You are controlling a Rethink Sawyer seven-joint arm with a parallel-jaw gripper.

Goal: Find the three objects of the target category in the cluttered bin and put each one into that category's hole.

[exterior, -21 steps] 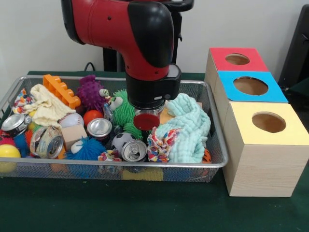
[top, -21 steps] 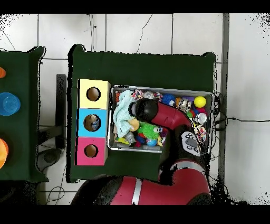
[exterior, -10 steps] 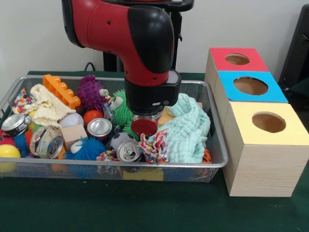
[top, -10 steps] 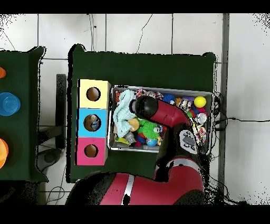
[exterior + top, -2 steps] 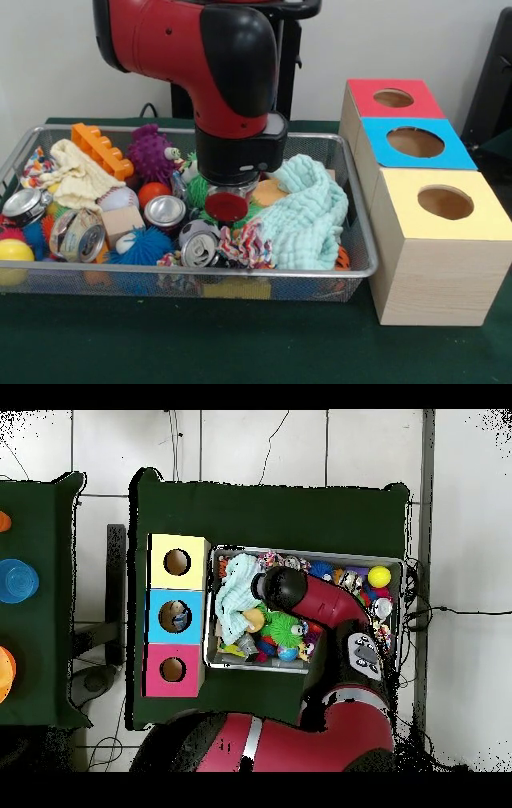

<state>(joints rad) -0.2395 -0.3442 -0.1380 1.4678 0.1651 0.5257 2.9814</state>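
- My arm's wrist has slid sideways over the wire bin (image 5: 352,268) in the last second, away from the mint cloth (image 5: 308,216) and toward the crushed can (image 5: 198,250) at the bin's front rail.
- The gripper (image 5: 226,206) shows only as a red disc under the black wrist, reaching down into the clutter. I cannot tell whether it is open or closed, or whether it has hold of anything.
- The crushed can and the rope toy (image 5: 250,242) next to it have shifted the same way along the front rail, so I judge the tool is dragging or nudging them, not lifting.
- Three more cans lie farther from the cloth: a silver can (image 5: 165,211) beside the wood block (image 5: 122,222), and two (image 5: 78,235) nearer the yellow ball (image 5: 14,252).
- If cans are the target category, none has left the bin yet.
- The yellow box (image 5: 438,244), blue box (image 5: 416,144) and red box (image 5: 392,98) stand outside the bin on the cloth side.
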